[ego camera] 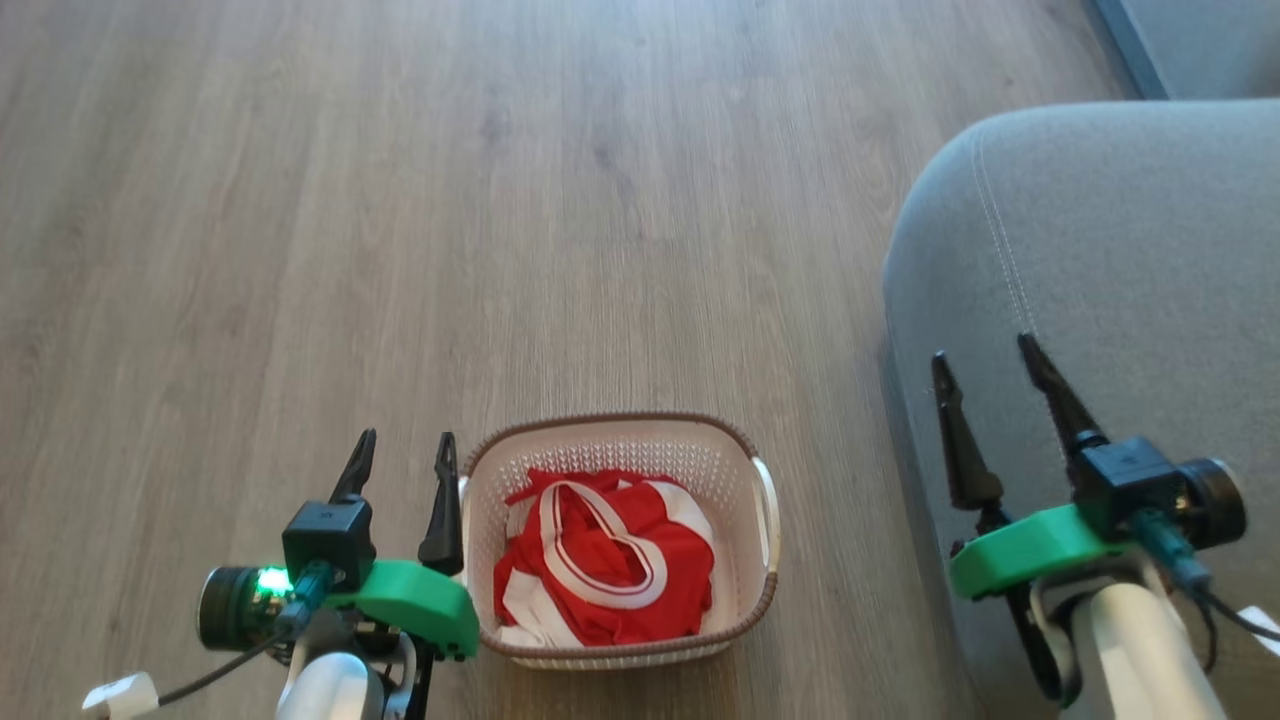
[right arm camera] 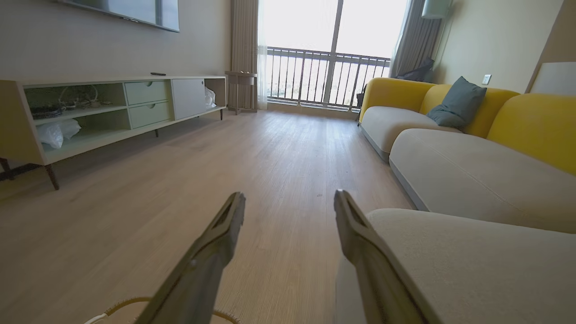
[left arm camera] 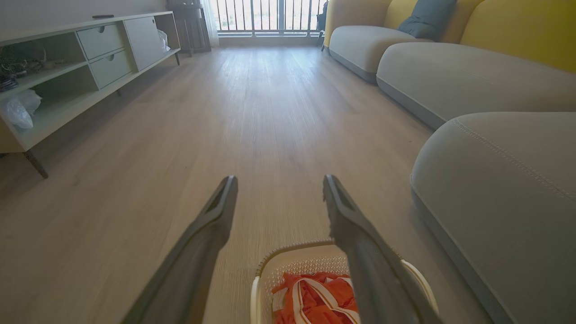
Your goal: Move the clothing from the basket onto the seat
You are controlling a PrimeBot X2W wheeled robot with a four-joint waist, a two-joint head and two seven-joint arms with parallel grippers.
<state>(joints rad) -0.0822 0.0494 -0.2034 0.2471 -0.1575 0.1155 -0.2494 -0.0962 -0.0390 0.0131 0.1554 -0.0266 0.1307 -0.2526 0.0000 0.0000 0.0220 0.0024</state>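
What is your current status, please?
Left gripper open beside basket. Right gripper open by seat. Clothing in basket. Nothing blocking.

Two pale robot arms [ego camera: 1150,640], each ending in two long dark fingers [ego camera: 443,500].
Left gripper [ego camera: 407,435], at 8 o'clock: green bracket [ego camera: 415,600], black block [ego camera: 325,535], glowing green lamp [ego camera: 270,580], white-plugged cable [ego camera: 200,683]. Right gripper [ego camera: 982,347], at 4 o'clock: green bracket, black block, with dark cables [ego camera: 1225,610].

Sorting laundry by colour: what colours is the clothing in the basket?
The clothing is red with white stripes, clearest in head view.
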